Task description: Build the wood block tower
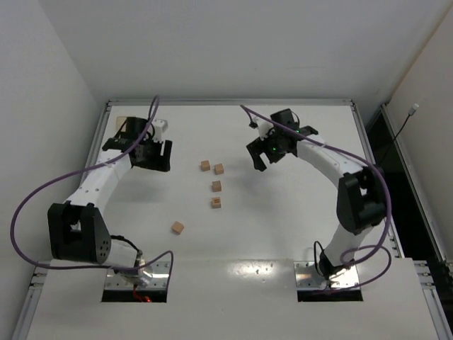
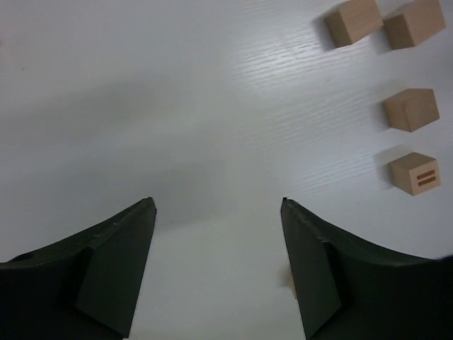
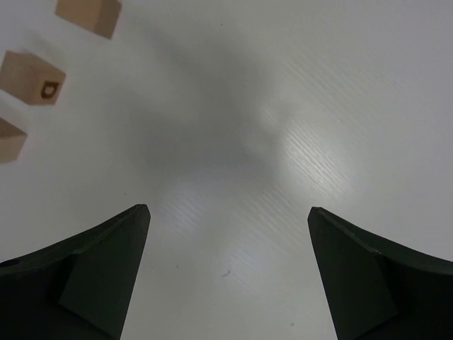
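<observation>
No tower stands; several small tan wooden cubes lie singly on the white table [image 1: 283, 227]. Two cubes [image 1: 205, 165] [image 1: 219, 168] sit side by side. Below them lie a third cube [image 1: 216, 185] and a cube with two dark slots [image 1: 216, 202]. A stray cube [image 1: 177, 227] lies nearer the left arm. My left gripper [image 1: 156, 157] is open and empty, left of the cubes. Its wrist view [image 2: 218, 205] shows the pair [image 2: 354, 21], the third cube [image 2: 411, 110] and the slotted cube [image 2: 415, 173] at the right. My right gripper [image 1: 257, 157] is open and empty, right of the cubes. Its wrist view [image 3: 228, 212] shows cubes at the upper left [image 3: 32, 78].
A pale tan box [image 1: 117, 121] sits at the far left corner behind the left arm. Purple cables loop off both arms. The table has a raised rim [image 1: 233, 102] at the back and sides. The arm bases stand at the near edge.
</observation>
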You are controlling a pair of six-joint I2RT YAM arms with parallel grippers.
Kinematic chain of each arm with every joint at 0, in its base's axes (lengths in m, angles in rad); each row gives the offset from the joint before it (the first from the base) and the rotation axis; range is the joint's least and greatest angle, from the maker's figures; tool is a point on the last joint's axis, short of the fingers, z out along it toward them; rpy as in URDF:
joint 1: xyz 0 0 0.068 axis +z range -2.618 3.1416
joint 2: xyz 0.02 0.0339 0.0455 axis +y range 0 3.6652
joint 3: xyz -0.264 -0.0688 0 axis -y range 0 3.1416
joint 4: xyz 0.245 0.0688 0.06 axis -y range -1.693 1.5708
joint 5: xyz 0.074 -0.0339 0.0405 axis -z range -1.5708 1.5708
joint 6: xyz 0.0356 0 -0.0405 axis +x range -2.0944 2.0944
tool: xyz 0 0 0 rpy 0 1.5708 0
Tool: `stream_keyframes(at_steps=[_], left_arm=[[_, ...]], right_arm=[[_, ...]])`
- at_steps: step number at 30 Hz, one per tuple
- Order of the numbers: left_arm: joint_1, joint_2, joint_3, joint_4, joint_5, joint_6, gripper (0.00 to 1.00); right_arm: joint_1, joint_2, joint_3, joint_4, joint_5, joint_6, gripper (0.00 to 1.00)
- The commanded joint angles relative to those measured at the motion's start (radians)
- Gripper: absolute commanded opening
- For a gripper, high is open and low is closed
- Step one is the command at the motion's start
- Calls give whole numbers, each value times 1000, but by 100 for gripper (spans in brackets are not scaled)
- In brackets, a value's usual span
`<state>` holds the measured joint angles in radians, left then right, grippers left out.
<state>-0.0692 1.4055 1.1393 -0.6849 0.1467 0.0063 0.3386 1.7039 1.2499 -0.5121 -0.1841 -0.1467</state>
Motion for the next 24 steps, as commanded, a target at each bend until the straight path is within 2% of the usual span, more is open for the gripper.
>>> stream_keyframes(at_steps=[1, 3, 4, 6, 9, 11, 13, 21, 24], left_arm=[[-97, 9, 17, 62, 19, -34, 61], [-144, 51, 37, 62, -18, -34, 51], [-164, 78, 60, 62, -18, -34, 42], [-213, 157, 82, 73, -27, -34, 38], [-238, 267, 131, 85, -3, -55, 38], [-260, 329, 193, 85, 20, -66, 42], [-273, 412, 246, 76, 21, -87, 43], [-397, 544, 416, 67, 4, -140, 44], [-438, 579, 457, 67, -32, -195, 45]], right_arm=[[49, 89, 143, -17, 49, 96, 91], [50, 123, 157, -26, 87, 133, 91], [60, 123, 157, -2, 124, 144, 91], [60, 132, 134, -2, 124, 167, 91], [60, 132, 121, 21, 109, 187, 91], [60, 157, 132, 12, 109, 196, 91], [60, 157, 132, 12, 153, 205, 91], [-7, 85, 40, 26, 233, 205, 91], [-30, 39, -7, 53, 307, 228, 96]])
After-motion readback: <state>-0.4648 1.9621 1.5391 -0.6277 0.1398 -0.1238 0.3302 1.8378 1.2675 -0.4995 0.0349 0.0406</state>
